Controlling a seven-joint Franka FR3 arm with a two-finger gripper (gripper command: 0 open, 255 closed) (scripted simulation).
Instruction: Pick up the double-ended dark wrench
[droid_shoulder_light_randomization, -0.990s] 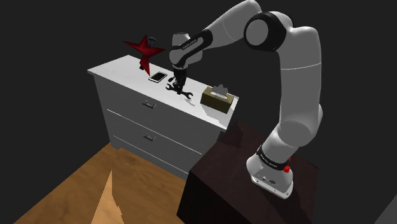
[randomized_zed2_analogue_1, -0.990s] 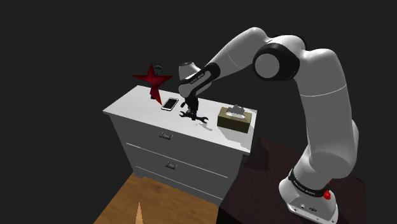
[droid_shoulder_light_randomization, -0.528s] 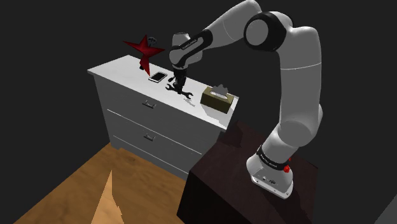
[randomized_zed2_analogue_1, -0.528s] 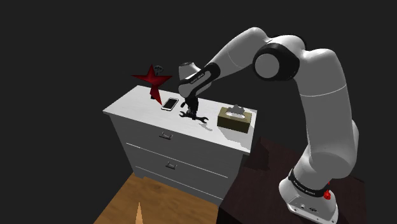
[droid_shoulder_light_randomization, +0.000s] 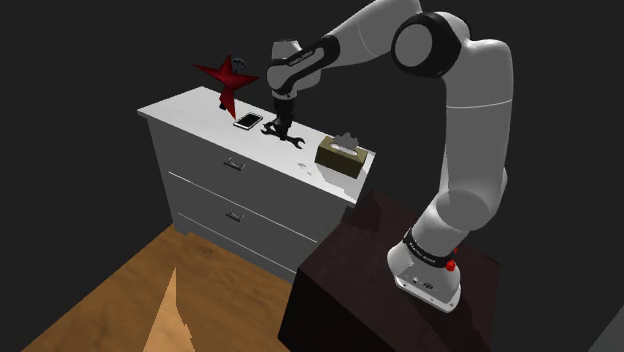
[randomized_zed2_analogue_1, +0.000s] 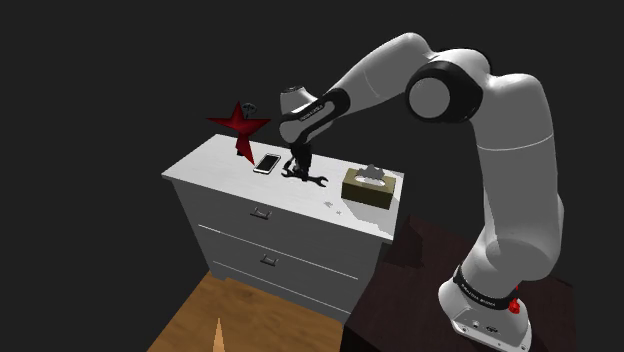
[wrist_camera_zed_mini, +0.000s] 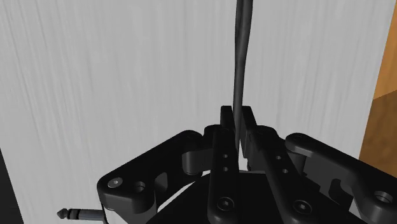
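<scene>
Raised off the dresser (droid_shoulder_light_randomization: 190, 105) now, the wrench (droid_shoulder_light_randomization: 292, 141) hangs gripped in the claw (droid_shoulder_light_randomization: 277, 129) near a tissue box (droid_shoulder_light_randomization: 343, 156).

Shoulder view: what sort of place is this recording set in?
Probably a bedroom or similar room in a house, though I can't be sure. A white dresser with drawers stands on a wooden floor, and on its top sit a red star, a phone and a tissue box.
</scene>
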